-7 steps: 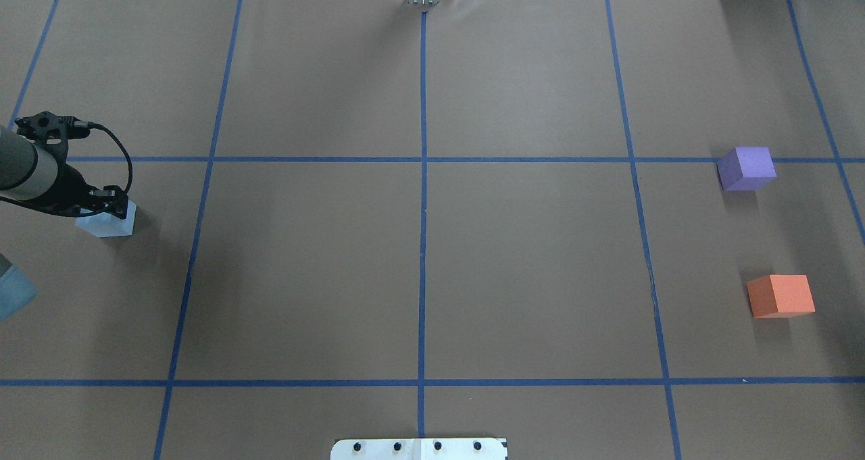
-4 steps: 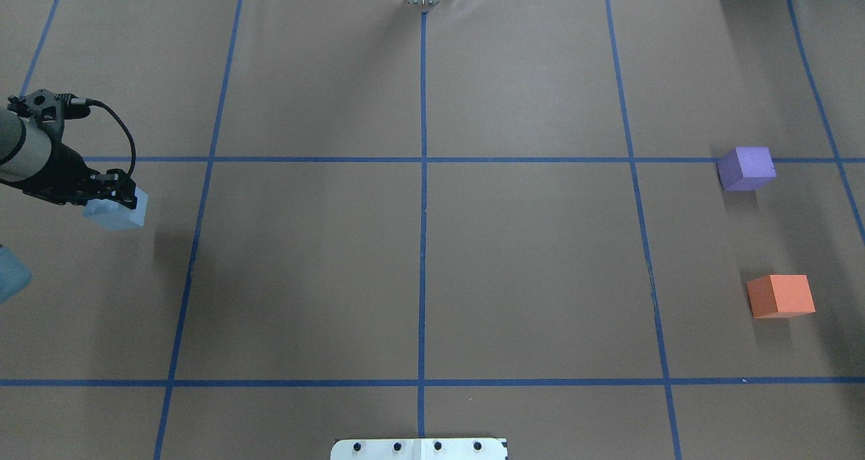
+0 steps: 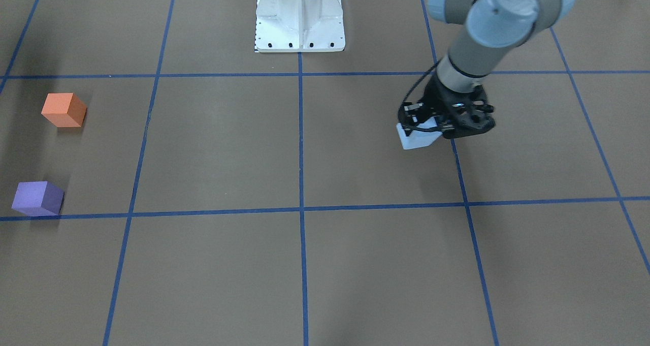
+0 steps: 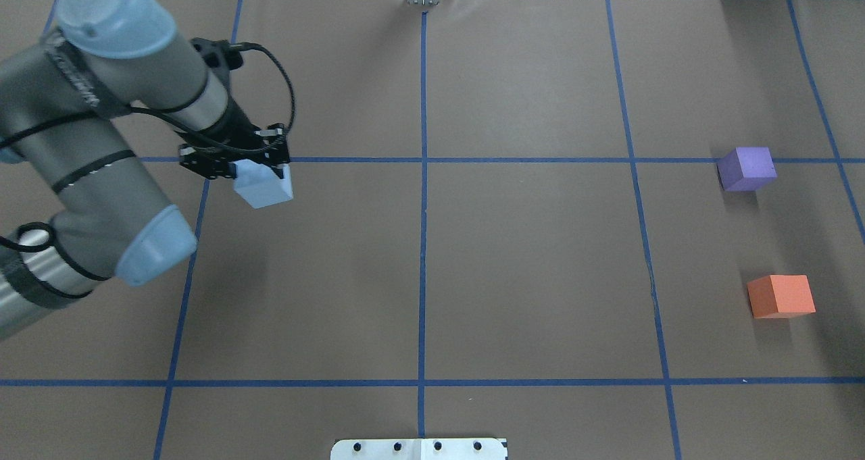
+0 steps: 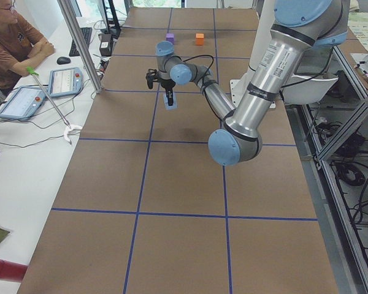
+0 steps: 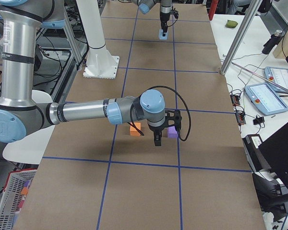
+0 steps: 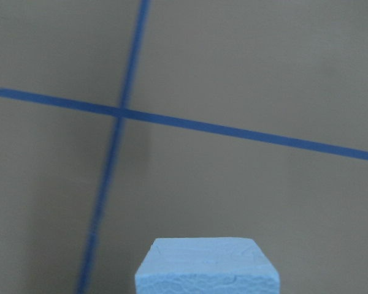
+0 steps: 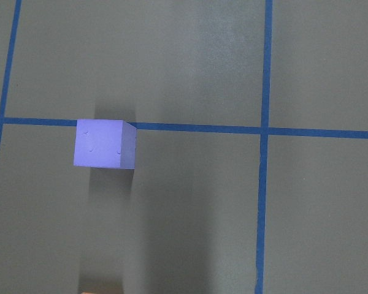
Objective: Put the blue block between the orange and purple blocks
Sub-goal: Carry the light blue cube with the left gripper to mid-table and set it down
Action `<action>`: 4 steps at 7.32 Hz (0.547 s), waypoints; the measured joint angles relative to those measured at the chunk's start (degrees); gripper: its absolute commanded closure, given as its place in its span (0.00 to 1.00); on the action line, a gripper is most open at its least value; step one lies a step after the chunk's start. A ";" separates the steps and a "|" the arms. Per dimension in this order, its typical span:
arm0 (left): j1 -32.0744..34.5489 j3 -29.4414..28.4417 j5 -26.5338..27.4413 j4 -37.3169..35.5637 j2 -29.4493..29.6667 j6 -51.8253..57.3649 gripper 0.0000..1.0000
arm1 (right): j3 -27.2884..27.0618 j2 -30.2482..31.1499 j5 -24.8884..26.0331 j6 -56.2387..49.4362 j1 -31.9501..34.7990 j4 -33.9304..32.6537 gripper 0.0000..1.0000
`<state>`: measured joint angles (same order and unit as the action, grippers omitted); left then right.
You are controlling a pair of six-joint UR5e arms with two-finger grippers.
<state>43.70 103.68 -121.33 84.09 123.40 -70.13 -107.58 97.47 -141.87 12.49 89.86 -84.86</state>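
Note:
My left gripper (image 4: 260, 175) is shut on the light blue block (image 4: 265, 186) and holds it above the table at the left, near a crossing of tape lines. The front view shows the gripper (image 3: 429, 130) on the block (image 3: 416, 139). The block's top fills the bottom of the left wrist view (image 7: 207, 266). The purple block (image 4: 746, 168) and the orange block (image 4: 781, 296) sit apart at the far right. My right gripper (image 6: 157, 139) shows only in the exterior right view, above those two blocks; I cannot tell if it is open. The right wrist view shows the purple block (image 8: 104, 144).
Blue tape lines divide the brown table cover into a grid. The white robot base (image 3: 299, 16) stands at the table's near edge. An operator (image 5: 12, 37) sits beside tablets at a side table on the left.
My left arm has swung right from the table's left edge with the blue block in its grip. The block is now well off the table. The purple and orange blocks have not moved.

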 measured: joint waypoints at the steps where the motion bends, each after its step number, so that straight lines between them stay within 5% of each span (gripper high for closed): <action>1: -3.81 -4.98 3.41 -0.22 6.38 -3.55 1.00 | -1.37 -1.74 -1.16 4.78 -0.35 -0.28 0.00; 4: -9.23 -23.74 7.67 6.04 20.67 -9.94 1.00 | -5.30 -13.19 -2.12 16.82 -4.11 -8.72 0.00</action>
<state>34.47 79.94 -113.66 90.13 144.06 -80.07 -112.88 84.28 -143.99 29.31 85.76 -93.58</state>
